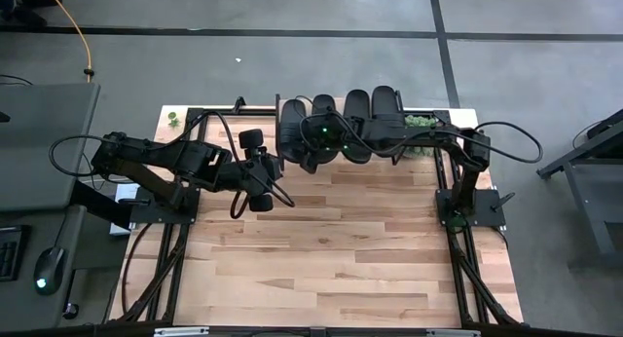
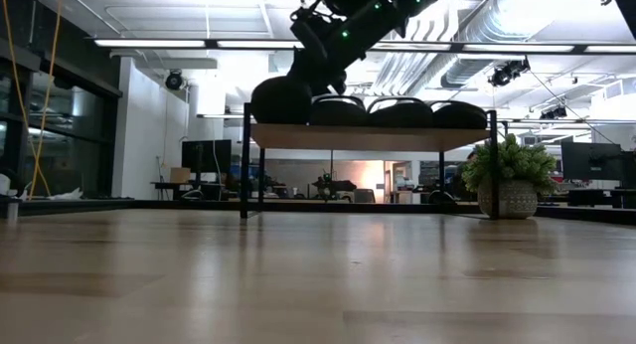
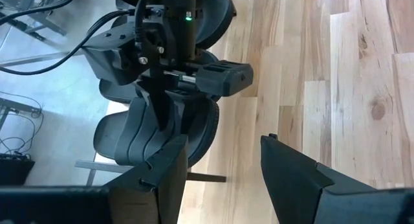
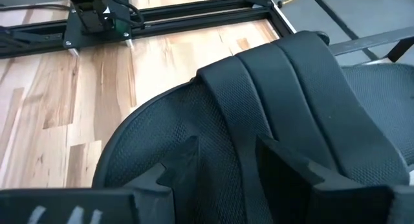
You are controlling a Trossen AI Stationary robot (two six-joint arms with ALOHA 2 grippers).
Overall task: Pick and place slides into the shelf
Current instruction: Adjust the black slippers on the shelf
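Observation:
Several black slides (image 1: 357, 111) lie side by side on the shelf (image 2: 368, 136) at the table's far edge. The leftmost slide (image 2: 281, 98) rests on the shelf top, just inside the shelf's left edge. My right gripper (image 4: 226, 153) reaches across from the right and stands open just above this slide (image 4: 259, 101). One finger is over the ribbed strap and one over the footbed. My left gripper (image 1: 261, 171) hovers open over the table, just near and left of the shelf, and holds nothing. My right gripper comes at the leftmost slide from above, its open fingers (image 4: 284, 169) either side of the strap's edge (image 4: 223, 107). I cannot tell whether they touch it. The slide lies on the shelf top.
A potted plant (image 2: 512, 180) stands at the shelf's right end. Black frame rails (image 1: 453, 230) run along the table's left and right sides. Bare wood tabletop (image 1: 331, 259) stretches from the shelf to the near edge.

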